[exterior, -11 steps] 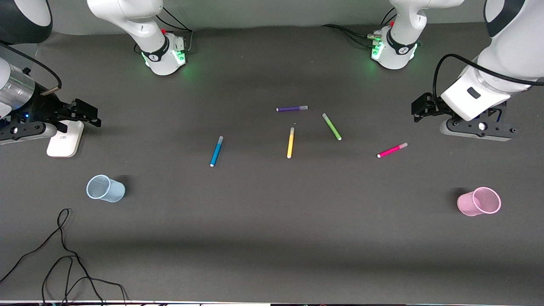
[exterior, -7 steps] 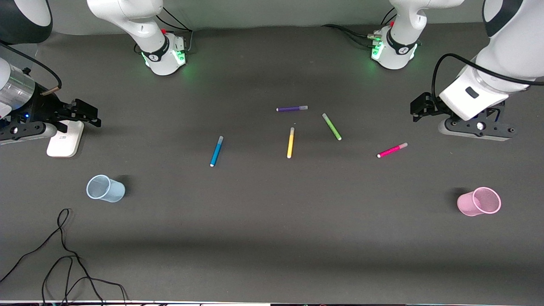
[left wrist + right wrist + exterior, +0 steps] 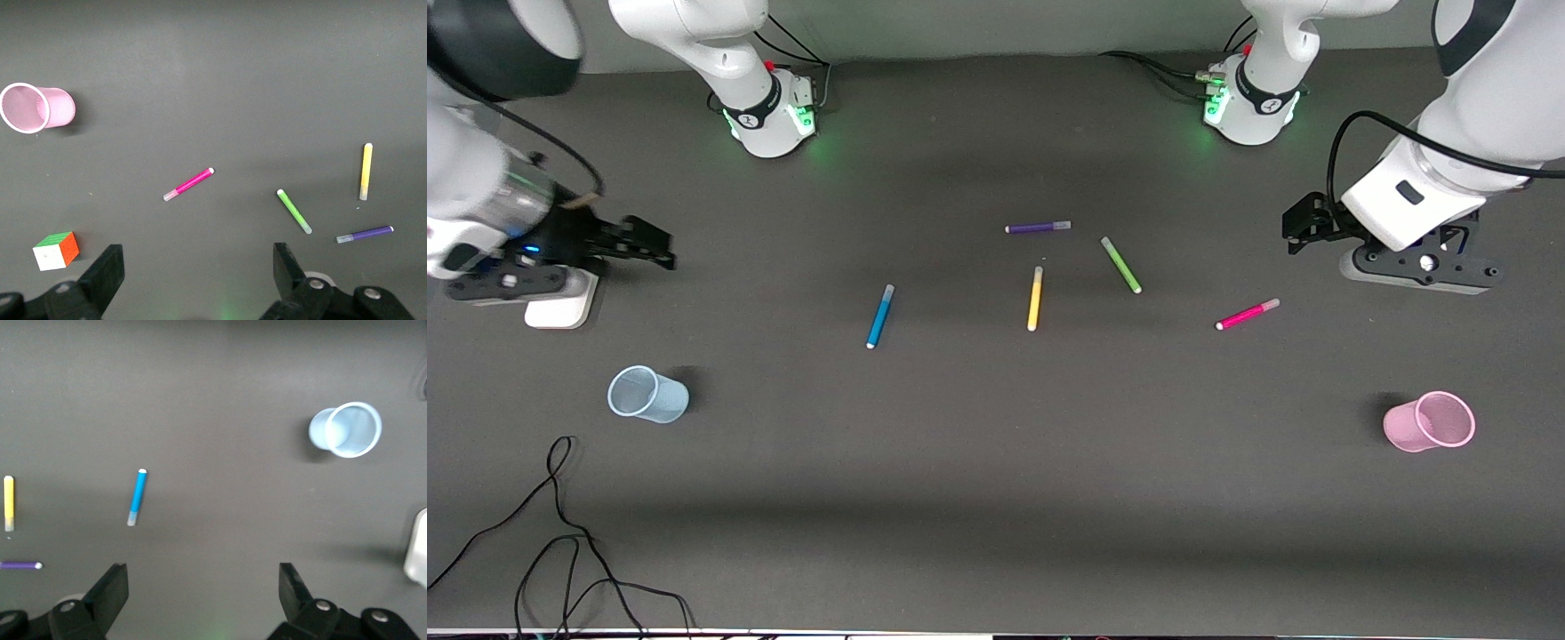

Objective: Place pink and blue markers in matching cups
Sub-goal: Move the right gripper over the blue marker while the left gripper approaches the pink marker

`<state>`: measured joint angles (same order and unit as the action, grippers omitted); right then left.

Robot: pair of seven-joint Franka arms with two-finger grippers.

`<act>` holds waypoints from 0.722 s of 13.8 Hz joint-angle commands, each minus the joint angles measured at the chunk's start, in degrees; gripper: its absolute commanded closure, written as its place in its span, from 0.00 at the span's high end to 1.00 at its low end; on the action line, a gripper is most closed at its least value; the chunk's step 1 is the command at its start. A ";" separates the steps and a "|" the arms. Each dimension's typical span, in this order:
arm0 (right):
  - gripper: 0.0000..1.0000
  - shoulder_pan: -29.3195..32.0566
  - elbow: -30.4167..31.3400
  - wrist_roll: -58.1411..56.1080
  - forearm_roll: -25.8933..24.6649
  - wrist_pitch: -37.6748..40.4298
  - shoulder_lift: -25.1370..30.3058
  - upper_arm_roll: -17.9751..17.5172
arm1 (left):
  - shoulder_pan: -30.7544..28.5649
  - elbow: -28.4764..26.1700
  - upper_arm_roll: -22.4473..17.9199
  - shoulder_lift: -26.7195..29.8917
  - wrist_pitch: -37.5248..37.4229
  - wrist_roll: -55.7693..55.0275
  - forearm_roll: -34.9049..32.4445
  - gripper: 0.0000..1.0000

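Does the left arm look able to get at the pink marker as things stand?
Probably yes. The pink marker lies alone on bare table, apart from the green marker; the left gripper, fingers open, is up near it.

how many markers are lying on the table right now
5, all mid-table: blue marker toward the right arm's end, yellow marker, purple marker, green marker, pink marker toward the left arm's end.

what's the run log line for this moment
left gripper open, empty | right gripper open, empty | pink marker, blue marker on table | cups empty
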<state>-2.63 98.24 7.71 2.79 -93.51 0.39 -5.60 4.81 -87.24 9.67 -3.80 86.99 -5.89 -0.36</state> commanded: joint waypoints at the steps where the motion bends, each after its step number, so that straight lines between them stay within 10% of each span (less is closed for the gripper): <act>1: 1.00 -0.27 -1.38 9.05 0.64 -1.40 -2.67 -4.84 | 0.55 1.19 -0.27 -1.47 -1.30 0.44 -0.08 0.99; 10: 0.99 -3.26 3.87 24.63 1.17 -15.62 -11.89 -9.96 | 0.02 -1.97 -0.27 -2.53 -1.83 25.91 0.01 0.98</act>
<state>-5.55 99.58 30.30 3.12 -104.92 -10.00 -15.66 4.86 -88.15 9.70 -6.74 85.15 14.17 -0.37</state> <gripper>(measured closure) 0.000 0.009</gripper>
